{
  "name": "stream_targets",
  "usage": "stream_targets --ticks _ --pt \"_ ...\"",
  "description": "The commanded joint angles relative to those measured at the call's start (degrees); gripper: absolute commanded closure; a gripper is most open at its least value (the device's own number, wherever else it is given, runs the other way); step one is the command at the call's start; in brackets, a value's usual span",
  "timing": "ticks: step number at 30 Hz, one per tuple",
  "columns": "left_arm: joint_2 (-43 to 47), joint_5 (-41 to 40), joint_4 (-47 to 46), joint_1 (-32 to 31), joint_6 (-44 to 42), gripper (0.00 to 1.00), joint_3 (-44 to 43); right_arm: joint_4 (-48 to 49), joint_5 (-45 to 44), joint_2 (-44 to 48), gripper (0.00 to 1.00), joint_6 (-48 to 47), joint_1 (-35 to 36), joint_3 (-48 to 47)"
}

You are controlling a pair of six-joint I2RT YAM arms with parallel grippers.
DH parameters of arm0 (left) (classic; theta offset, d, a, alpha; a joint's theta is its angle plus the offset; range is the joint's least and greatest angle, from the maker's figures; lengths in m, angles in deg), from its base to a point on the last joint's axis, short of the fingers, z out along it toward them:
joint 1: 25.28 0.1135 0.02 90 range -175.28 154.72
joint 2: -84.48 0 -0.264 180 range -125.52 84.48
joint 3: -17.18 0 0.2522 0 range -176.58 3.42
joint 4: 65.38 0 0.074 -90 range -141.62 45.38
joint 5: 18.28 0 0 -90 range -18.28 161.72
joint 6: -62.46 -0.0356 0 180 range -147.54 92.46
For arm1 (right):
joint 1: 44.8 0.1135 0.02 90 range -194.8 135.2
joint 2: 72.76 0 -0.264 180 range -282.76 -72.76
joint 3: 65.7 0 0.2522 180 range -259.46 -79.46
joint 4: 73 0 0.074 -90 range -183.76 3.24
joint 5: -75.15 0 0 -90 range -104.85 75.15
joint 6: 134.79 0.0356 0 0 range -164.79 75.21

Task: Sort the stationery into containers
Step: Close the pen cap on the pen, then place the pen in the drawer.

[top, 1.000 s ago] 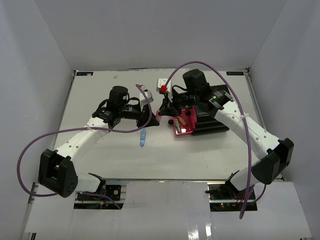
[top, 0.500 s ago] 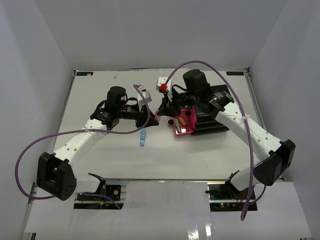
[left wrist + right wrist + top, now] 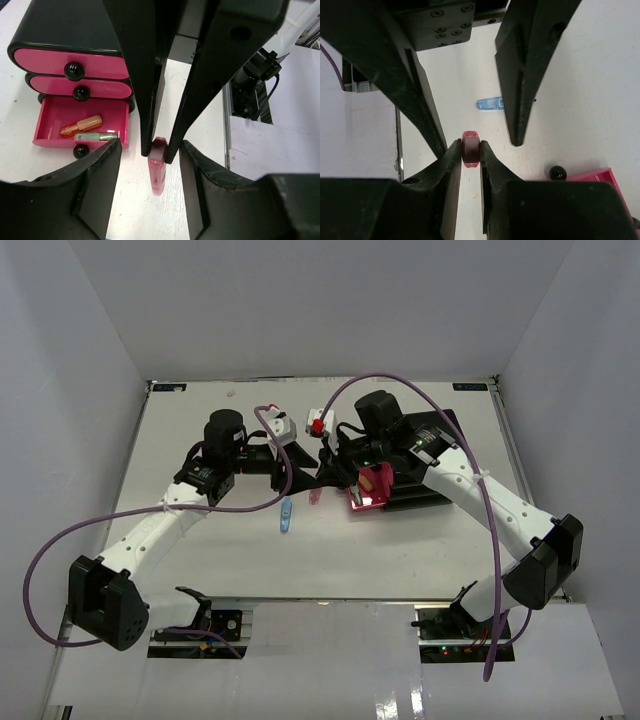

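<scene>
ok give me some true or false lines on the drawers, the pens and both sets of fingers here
1. The bottom magenta-pink drawer of the black three-tier cabinet is pulled open. True.
2. That drawer is empty. False: an orange item and a greenish item lie in it.
3. The right fingers pinch the short pink pen. True.
4. The left fingers clamp that pen too. False: they stand apart, off it.
5. The light-blue piece sits in the drawer. False: it lies on the white table.
6. The two upper drawers are shut. True.
</scene>
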State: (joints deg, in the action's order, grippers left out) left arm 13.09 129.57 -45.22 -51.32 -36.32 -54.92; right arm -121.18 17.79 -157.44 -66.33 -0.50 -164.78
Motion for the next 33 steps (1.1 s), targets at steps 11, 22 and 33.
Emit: stream_targets --ticks 11,22,33 --pt "5.74 -6.94 0.29 0.11 1.04 0.07 4.99 0.14 -12.40 0.40 0.92 3.61 -1.14 -0.64" --pt "13.04 -34.26 -4.11 0.99 8.34 0.02 15.10 3.48 -31.05 -0.65 0.92 6.95 -2.02 4.99" --pt "10.75 -52.47 -1.12 1.26 9.83 0.02 15.90 -2.06 -40.55 -10.06 0.92 13.62 -2.46 3.58"
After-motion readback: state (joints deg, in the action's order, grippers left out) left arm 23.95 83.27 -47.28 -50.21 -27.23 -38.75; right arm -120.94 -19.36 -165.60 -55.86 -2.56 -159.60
